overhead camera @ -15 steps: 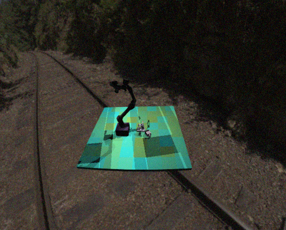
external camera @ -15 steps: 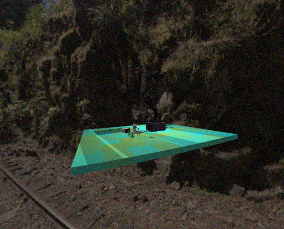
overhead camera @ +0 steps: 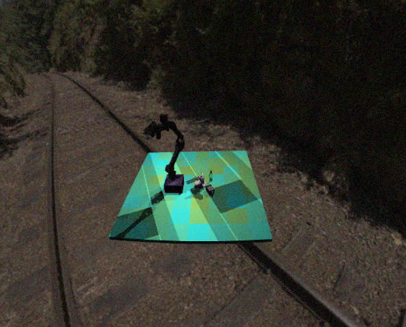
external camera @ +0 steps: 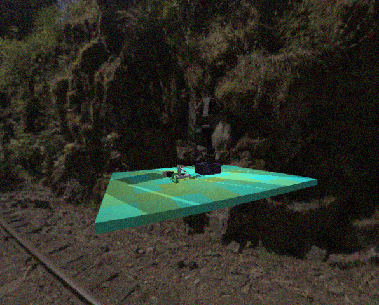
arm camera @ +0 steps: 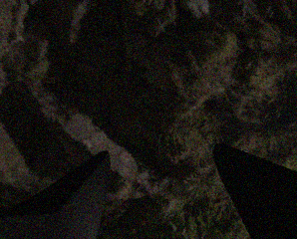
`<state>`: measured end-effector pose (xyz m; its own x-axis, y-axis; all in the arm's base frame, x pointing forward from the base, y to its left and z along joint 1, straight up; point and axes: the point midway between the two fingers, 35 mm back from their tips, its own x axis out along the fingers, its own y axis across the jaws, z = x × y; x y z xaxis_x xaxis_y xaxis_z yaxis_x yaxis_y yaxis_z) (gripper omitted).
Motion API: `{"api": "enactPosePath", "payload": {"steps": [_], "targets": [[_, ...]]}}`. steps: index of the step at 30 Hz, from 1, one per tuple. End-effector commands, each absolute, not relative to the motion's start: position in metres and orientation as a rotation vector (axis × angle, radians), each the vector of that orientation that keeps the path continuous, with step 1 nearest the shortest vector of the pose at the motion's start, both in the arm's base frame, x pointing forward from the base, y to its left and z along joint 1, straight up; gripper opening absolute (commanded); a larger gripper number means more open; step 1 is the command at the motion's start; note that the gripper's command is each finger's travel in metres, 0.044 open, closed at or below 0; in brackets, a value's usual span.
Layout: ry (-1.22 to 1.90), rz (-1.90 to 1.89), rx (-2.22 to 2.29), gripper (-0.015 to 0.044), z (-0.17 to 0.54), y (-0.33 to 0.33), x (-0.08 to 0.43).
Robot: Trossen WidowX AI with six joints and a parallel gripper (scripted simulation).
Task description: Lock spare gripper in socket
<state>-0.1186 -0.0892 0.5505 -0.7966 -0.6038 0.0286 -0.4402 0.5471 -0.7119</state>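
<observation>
My gripper (overhead camera: 148, 131) (arm camera: 162, 154) is up in the air, left of and above frame centre in the top view, past the far edge of the teal-green patchwork table (overhead camera: 210, 230) (external camera: 222, 201). Fingers are apart, nothing between them; wrist view has one tip lower left of centre, the other right of centre, only dark rock and brush past them. My arm (overhead camera: 177, 151) (external camera: 208, 141) rises from a dark purple base block (overhead camera: 178, 188) (external camera: 201, 169), centre of frame in the top view, right of centre in the exterior. Pale mount cluster (overhead camera: 199, 182) (external camera: 179, 173) is on the table, just right of the base in top, left of it in exterior. Small red bit on the cluster in exterior; can't tell if that's the lock pin or how it sits in the socket. Dark-sided block (overhead camera: 210, 190) (external camera: 167, 174) is near the cluster, lower right of it in top. Green upright piece (overhead camera: 210, 176) (external camera: 176, 178) also near, upper right in top. Too small to say which is the spare gripper. I'm well apart from all of them.
</observation>
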Motion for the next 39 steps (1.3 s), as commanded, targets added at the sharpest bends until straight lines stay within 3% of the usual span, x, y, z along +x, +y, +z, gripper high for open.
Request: {"api": "enactPosePath", "payload": {"steps": [1,9,20,29,39], "targets": [[2.364,-1.011,-0.986,0.03,0.528,-0.136,-0.115],[1.943,-0.767,-1.162,0.03,0.475,-0.23,-0.057],[1.491,-0.319,-1.238,0.03,0.389,-0.28,0.096],[1.252,0.107,-1.224,0.03,0.312,-0.232,0.228],[1.126,0.595,-1.189,0.03,0.225,-0.099,0.319]]}}
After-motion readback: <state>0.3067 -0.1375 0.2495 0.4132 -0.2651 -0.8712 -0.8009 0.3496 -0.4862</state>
